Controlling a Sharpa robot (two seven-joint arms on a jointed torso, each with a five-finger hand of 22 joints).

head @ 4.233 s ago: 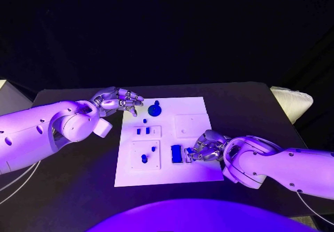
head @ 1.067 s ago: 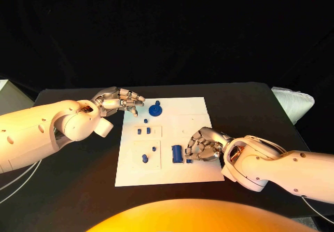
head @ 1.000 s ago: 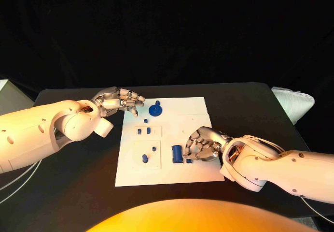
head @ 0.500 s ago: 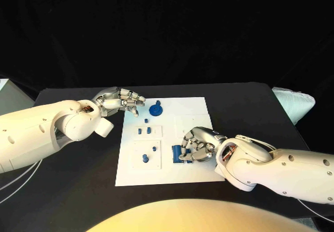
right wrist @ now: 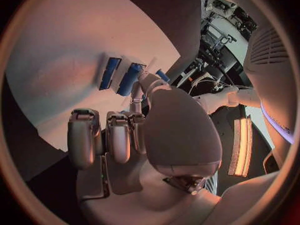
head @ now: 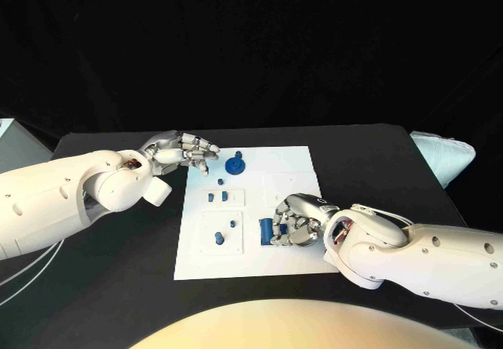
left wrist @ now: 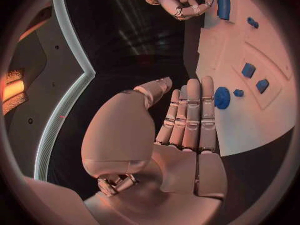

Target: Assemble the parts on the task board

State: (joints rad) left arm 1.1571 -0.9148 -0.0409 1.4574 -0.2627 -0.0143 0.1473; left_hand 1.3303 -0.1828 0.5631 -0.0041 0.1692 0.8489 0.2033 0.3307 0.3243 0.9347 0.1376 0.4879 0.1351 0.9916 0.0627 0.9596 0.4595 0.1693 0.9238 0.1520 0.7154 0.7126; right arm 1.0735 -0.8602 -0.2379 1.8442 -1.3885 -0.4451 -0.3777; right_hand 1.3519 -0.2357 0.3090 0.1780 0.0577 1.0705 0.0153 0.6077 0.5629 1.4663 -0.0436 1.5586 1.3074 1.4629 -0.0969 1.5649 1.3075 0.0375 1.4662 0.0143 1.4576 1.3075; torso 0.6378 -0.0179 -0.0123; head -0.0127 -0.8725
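Two blue blocks are lying side by side on the task board (head: 299, 163) toward its near right part: the long block (head: 265, 231) and, just beside it, the small block (head: 281, 234) under the right hand (head: 296, 220). That hand's fingers (head: 284, 213) are curling down over the small block, touching it; whether they are gripping it I cannot tell. Seating it well likely means keeping it square to the long block and pressing straight down. Farther up, the round knob (head: 232, 165) is standing near the board's far edge, with the left hand (head: 180, 153) hovering beside it, fingers apart, holding nothing, over the counter (head: 367, 160).
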